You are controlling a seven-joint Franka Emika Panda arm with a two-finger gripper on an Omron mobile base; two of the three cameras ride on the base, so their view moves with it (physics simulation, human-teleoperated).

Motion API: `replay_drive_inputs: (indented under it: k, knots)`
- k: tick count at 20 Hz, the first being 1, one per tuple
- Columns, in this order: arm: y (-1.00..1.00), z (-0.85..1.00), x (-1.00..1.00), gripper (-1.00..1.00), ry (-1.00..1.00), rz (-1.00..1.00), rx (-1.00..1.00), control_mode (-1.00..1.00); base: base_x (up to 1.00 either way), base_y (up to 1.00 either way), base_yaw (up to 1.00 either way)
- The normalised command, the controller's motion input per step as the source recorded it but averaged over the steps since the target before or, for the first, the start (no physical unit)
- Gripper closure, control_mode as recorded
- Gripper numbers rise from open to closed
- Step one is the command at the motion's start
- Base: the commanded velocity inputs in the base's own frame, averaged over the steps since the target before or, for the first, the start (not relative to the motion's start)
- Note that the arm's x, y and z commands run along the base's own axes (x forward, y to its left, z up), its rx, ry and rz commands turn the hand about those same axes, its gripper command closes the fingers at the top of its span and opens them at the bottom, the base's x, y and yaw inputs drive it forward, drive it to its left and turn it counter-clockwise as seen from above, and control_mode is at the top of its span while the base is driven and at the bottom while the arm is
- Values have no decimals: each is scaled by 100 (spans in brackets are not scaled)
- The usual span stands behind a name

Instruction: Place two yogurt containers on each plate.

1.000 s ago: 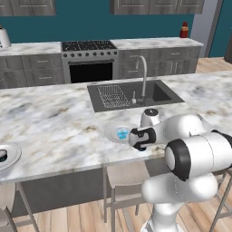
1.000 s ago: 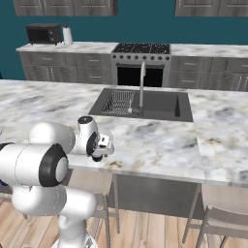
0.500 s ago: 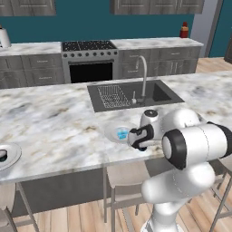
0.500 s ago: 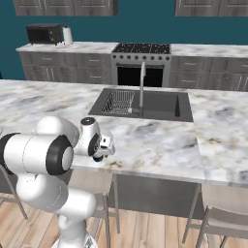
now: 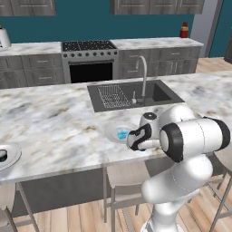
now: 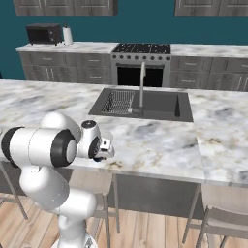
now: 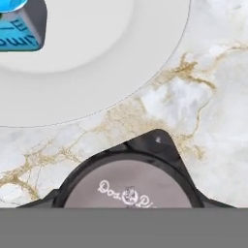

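End effector (image 5: 132, 139) low over counter (image 5: 59, 127) edge, just beside near plate (image 5: 114, 132); open or closed: can't tell, fingertips not visible. In hand view, dark yogurt cup (image 7: 128, 188) w/ pale printed lid right under the cam, on marble, just off plate rim (image 7: 145, 72). Bright blue yogurt cup (image 5: 122, 133) sits on that plate, seen also at hand view top left (image 7: 19, 24). Second plate (image 5: 10, 156) far left on counter near edge, w/ dark item (image 5: 2, 154) on it, too small to ID. Sink (image 5: 131, 94) behind.
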Motion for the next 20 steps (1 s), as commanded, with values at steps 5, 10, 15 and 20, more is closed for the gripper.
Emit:
replay_drive_inputs:
  k: [5, 10, 15, 20]
  knots:
    - [0, 78, 15, 100, -2, -1, 1, -100, 0, 0, 0]
    - [-4, 76, 62, 100, 0, -2, 0, -100, 0, 0, 0]
    - [1, 0, 97, 100, 1, 0, 0, -100, 0, 0, 0]
    - [14, -35, 81, 100, 0, 0, 0, -100, 0, 0, 0]
